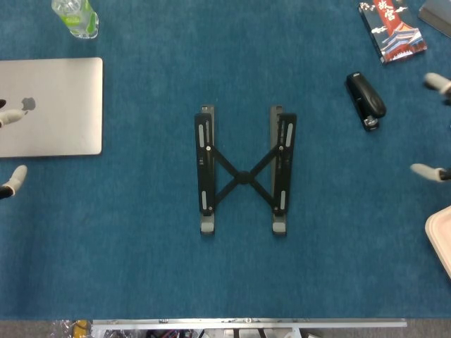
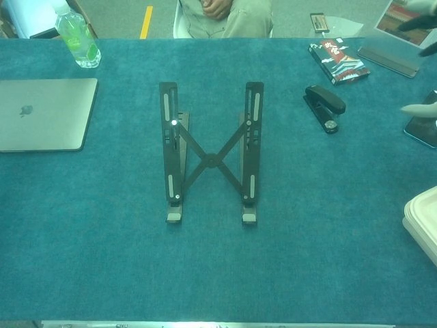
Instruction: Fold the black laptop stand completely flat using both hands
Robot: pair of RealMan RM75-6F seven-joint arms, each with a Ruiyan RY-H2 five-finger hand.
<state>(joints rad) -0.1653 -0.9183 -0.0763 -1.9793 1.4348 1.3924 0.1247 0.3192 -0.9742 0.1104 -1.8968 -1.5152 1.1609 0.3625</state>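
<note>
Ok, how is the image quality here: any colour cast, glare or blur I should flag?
Head view: even lighting, blue cloth, laptop stand sharp; fingertips of the left hand and right hand at the edges are slightly soft. Chest view: greenish cast, a small glint on the stand's left rail, and the right hand at the right edge is motion-blurred.

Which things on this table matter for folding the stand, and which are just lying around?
For the job: stand, left hand, right hand.

Lying about: laptop, bottle, stapler, booklet, phone, white container.
</note>
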